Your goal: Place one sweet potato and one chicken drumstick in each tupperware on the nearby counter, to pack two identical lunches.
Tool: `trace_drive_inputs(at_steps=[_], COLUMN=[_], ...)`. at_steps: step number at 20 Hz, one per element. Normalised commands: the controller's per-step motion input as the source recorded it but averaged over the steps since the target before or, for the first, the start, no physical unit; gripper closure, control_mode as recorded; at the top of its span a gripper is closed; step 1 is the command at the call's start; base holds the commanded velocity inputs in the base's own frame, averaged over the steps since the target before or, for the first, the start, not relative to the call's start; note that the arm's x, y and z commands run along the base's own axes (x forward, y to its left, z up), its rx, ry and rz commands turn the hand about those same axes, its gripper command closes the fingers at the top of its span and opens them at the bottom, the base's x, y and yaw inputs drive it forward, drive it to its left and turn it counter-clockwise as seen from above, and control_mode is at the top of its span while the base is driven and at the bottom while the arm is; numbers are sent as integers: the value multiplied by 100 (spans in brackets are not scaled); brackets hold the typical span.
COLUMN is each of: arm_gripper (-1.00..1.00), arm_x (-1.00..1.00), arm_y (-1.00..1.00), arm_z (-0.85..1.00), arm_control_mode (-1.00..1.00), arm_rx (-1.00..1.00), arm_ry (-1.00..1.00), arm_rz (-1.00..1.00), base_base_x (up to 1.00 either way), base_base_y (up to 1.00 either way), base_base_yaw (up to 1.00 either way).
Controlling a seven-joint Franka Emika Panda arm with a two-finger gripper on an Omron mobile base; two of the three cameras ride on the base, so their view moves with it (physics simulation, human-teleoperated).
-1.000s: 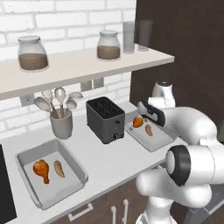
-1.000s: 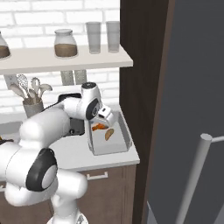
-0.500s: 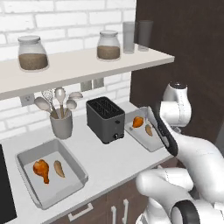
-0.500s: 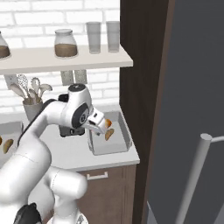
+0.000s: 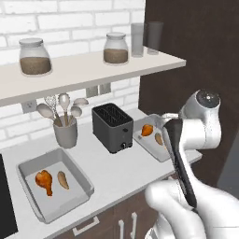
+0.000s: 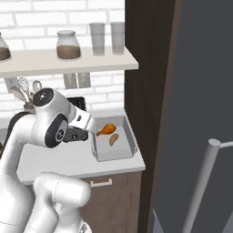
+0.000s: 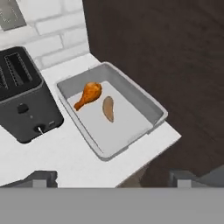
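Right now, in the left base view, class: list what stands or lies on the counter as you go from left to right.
Left tray holding a drumstick and sweet potato → utensil holder → toaster → right tray holding a drumstick and sweet potato.

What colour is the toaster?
The toaster is black, with dark slots on top; the left base view shows it best.

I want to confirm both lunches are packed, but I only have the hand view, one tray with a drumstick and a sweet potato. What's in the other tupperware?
Observer: The left tupperware holds a chicken drumstick and a sweet potato.
Operator: What sits between the trays?
Observer: A black toaster, with a utensil holder further left.
Operator: Anything overhead?
Observer: A shelf carrying two jars and two glasses.
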Motion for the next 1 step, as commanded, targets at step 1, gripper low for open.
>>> trace_drive_inputs(at_steps=[1], arm_gripper=[-100], arm_x=[-52], arm_y=[0], arm_z=[76], arm_control_mode=[-100], arm_rx=[0], arm_ry=[-25], arm_rz=[10], base_base_x=[0], base_base_y=[0], base_base_yaw=[0])
